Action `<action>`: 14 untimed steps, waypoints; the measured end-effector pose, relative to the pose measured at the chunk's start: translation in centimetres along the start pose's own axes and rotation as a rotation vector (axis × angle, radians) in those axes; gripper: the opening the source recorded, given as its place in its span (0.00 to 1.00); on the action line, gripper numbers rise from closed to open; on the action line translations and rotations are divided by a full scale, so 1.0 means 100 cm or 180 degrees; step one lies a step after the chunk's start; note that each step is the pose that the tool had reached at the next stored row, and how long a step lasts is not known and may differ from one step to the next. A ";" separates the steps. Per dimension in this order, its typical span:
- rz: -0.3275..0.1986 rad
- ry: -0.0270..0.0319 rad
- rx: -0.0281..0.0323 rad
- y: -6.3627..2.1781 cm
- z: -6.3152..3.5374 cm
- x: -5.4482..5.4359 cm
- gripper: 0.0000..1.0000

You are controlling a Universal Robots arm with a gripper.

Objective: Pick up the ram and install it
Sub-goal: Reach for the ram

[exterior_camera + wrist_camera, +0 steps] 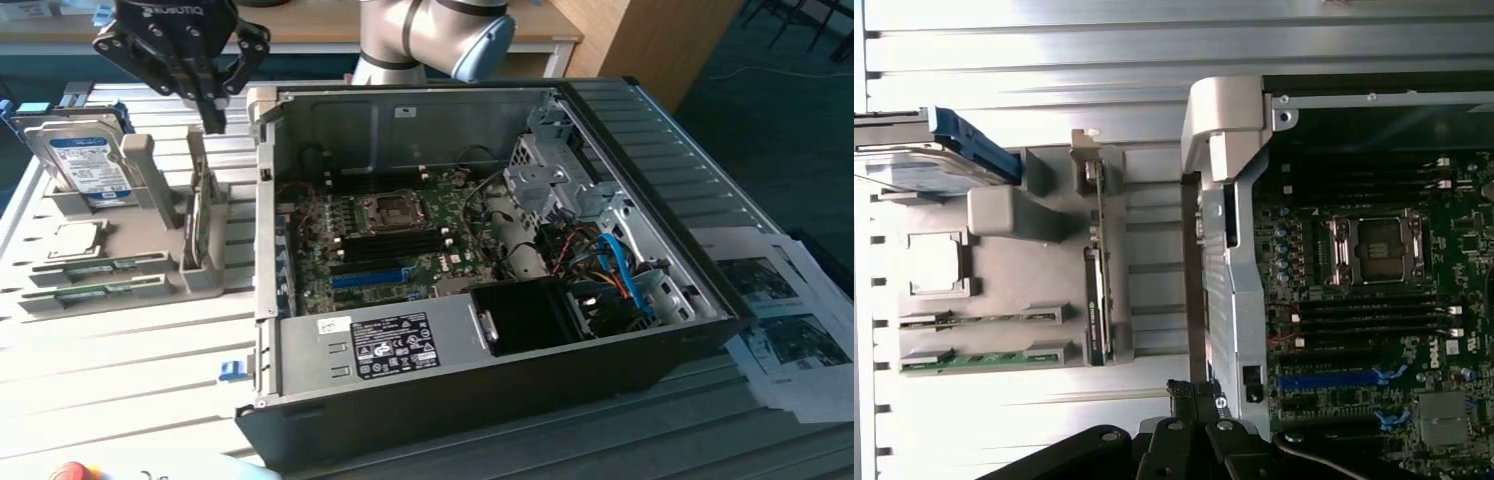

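A thin expansion card [196, 215] stands on edge in a slot of the grey holder [140, 235] at the exterior view's left. From the wrist it appears edge-on, card [1098, 205] in the holder [1014, 215]. Two green ram sticks [96, 268] stand on edge along the holder's near side, seen from the wrist as sticks [984, 356]. My gripper [214, 120] hangs above the holder's far end, fingers shut together with nothing between them, clear of the rams. Its gripper tips [1194, 392] sit between holder and case. The motherboard's black memory slots [387, 245] lie open in the case.
The open computer case [641, 150] fills the middle, its metal edge [1229, 200] close beside the holder. A blue slot [367, 277] sits low on the board. A hard drive [84, 160] and a CPU [74, 238] rest on the holder. Printed papers [787, 320] lie at the right.
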State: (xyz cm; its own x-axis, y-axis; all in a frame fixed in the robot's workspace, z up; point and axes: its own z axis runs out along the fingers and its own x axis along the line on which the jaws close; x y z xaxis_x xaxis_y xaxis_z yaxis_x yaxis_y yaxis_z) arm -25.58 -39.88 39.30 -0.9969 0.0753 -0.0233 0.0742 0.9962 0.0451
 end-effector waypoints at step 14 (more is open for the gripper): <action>0.0000 0.0000 0.0000 -0.0032 -0.0011 0.043 0.10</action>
State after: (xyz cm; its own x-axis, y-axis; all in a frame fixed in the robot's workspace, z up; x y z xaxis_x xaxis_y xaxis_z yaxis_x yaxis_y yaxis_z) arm -29.87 -39.89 39.29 -0.9969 0.0753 -0.0232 0.0742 0.9962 0.0450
